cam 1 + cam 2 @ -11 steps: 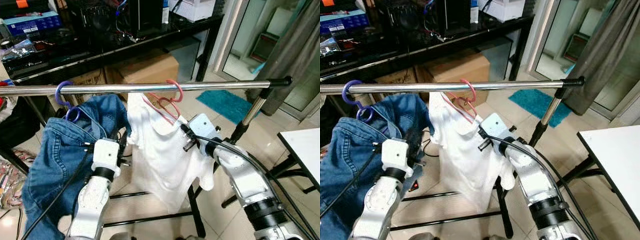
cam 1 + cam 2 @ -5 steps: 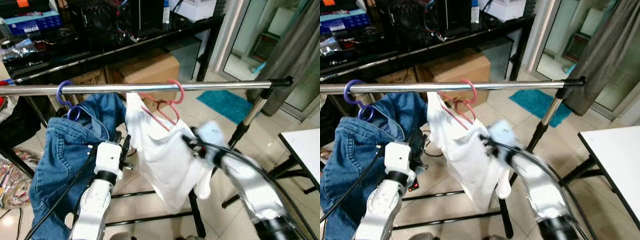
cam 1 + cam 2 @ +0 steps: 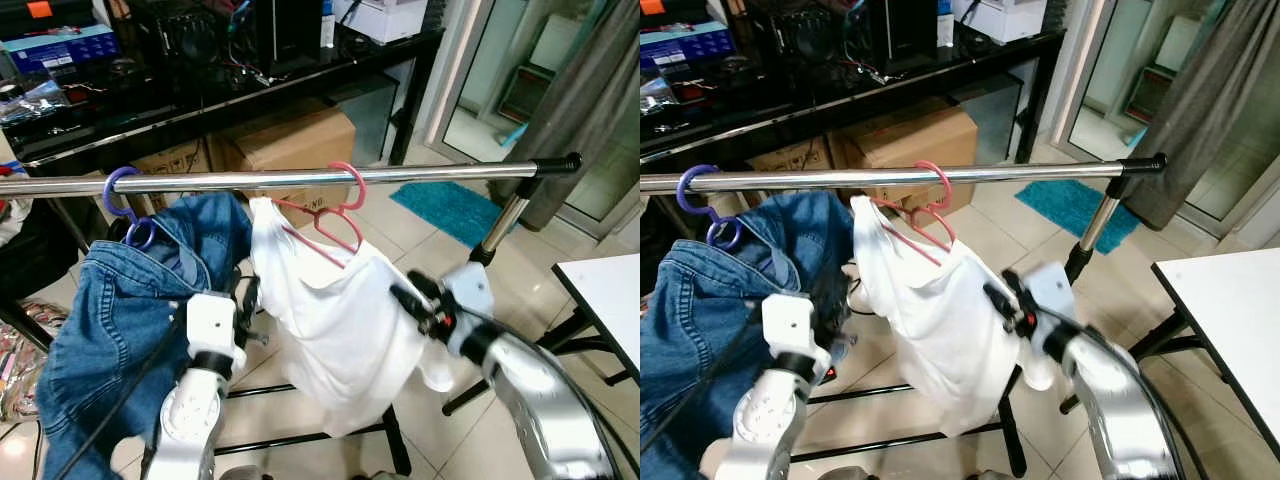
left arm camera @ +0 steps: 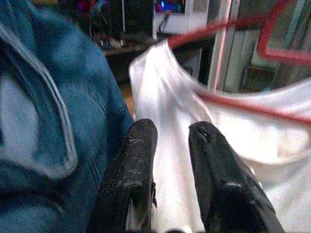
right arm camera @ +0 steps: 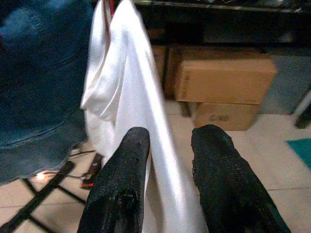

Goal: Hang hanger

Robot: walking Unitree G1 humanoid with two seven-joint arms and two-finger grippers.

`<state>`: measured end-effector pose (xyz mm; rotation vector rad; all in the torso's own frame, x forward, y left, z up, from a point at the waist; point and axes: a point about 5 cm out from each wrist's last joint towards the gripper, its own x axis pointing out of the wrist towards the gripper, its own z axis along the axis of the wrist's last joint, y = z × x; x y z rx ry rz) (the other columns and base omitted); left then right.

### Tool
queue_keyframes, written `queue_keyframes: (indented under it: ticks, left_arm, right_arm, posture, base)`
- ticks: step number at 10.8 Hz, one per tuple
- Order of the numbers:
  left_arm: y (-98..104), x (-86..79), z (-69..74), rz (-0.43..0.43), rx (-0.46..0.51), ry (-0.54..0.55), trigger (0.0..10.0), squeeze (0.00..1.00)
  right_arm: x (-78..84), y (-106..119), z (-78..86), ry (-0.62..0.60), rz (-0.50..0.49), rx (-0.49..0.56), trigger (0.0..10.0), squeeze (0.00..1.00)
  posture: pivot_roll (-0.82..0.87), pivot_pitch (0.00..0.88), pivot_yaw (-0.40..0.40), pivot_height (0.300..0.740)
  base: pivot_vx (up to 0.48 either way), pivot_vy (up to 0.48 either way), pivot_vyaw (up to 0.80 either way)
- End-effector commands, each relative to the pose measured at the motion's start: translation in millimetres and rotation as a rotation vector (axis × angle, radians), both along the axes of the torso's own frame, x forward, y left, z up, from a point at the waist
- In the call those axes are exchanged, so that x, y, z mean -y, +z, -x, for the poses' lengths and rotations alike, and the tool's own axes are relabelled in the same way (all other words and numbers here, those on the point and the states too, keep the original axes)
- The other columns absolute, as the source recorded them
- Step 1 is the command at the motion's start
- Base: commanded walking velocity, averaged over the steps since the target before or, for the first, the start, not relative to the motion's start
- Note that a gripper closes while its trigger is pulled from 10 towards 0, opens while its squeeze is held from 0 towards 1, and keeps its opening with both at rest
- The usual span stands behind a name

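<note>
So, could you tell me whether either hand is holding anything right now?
Neither: the left hand and right hand are open beside the white shirt, already hanging.

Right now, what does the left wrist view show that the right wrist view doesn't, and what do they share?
Left wrist: the pink hanger running through the shirt's neckline, seen past the open left gripper. Right wrist: cardboard boxes on the tiled floor and the rack's black base, seen past the open right gripper. Both: the white shirt hanging beside the denim garment, with nothing held between either gripper's fingers.
</note>
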<state>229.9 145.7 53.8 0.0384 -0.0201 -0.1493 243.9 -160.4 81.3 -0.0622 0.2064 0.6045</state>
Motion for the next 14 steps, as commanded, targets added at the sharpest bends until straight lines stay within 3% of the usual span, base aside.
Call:
queue_keyframes:
  ticks: [1,4,7,9,12,13,14]
  left_arm:
    - [-10,-1.8,3.9,0.015,-0.041,0.005,10.0,0.0]
    - [-44,-9.0,15.9,-0.008,-0.173,0.017,10.0,0.0]
    - [-78,-21.7,25.8,-0.013,-0.334,0.055,10.0,0.0]
    - [-105,-35.2,47.0,-0.022,-0.496,0.088,10.0,0.0]
    - [-123,-37.8,62.5,-0.009,-0.622,0.093,10.0,0.0]
    - [-129,-40.7,67.5,0.005,-0.676,0.108,10.0,0.0]
    - [-134,-47.2,71.1,-0.009,-0.732,0.137,10.0,0.0]
  right_arm:
    - [10.5,-9,4.8,-0.022,-0.032,-0.02,10.0,0.0]
    - [28.9,-46,21.2,-0.006,-0.033,-0.108,10.0,0.0]
    - [37.3,-85,36.8,0.018,0.043,-0.222,10.0,0.0]
    - [48.7,-106,49.1,-0.04,0.105,-0.301,10.0,0.0]
    - [49.4,-114,44.2,-0.051,0.111,-0.357,10.0,0.0]
    - [45.0,-117,39.4,-0.017,0.149,-0.377,10.0,0.0]
    - [43.9,-124,30.6,-0.013,0.275,-0.457,10.0,0.0]
  posture:
    - [0.05,0.0,-0.018,0.74]
    - [0.06,0.0,-0.019,0.74]
    - [0.06,0.0,-0.02,0.74]
    - [0.06,0.0,-0.02,0.74]
    - [0.06,0.0,-0.018,0.74]
    - [0.06,0.0,-0.02,0.74]
    - [0.06,0.0,-0.02,0.74]
  base:
    - [0.0,0.0,0.0]
    - [0.0,0.0,0.0]
    - [0.0,0.0,0.0]
    - [0.0,0.0,0.0]
    - [0.0,0.0,0.0]
    - [0.0,0.0,0.0]
    - [0.0,0.0,0.0]
